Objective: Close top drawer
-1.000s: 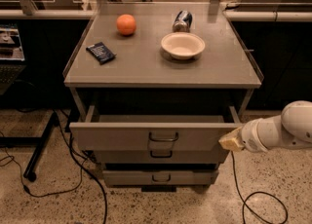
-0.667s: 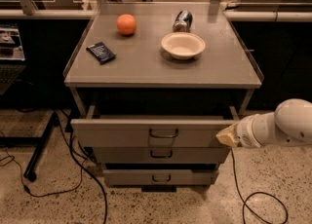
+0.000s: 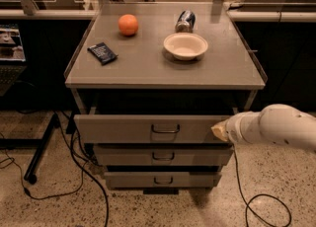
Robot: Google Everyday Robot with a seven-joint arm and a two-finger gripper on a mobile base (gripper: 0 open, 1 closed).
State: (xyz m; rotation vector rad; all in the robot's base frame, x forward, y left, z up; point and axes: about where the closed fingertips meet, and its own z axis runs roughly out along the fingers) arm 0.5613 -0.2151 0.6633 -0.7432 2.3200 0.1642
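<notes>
The top drawer (image 3: pixel 123 128) is a wide grey drawer with a small dark loop handle (image 3: pixel 165 130) at its centre. It stands pulled out a little from the grey cabinet (image 3: pixel 148 68), with a dark gap above its front panel. My gripper (image 3: pixel 218 131) comes in from the right on a white arm (image 3: pixel 276 128). Its tan tip is against the right end of the drawer's front panel.
On the cabinet top lie an orange (image 3: pixel 128 24), a dark packet (image 3: pixel 102 53), a white bowl (image 3: pixel 185 45) and a can on its side (image 3: pixel 185 21). Two shorter drawers (image 3: pixel 163 156) sit below. Black cables (image 3: pixel 74 171) run over the speckled floor at left.
My gripper has moved left along the drawer front's right end. The drawer has slid in slightly towards the cabinet.
</notes>
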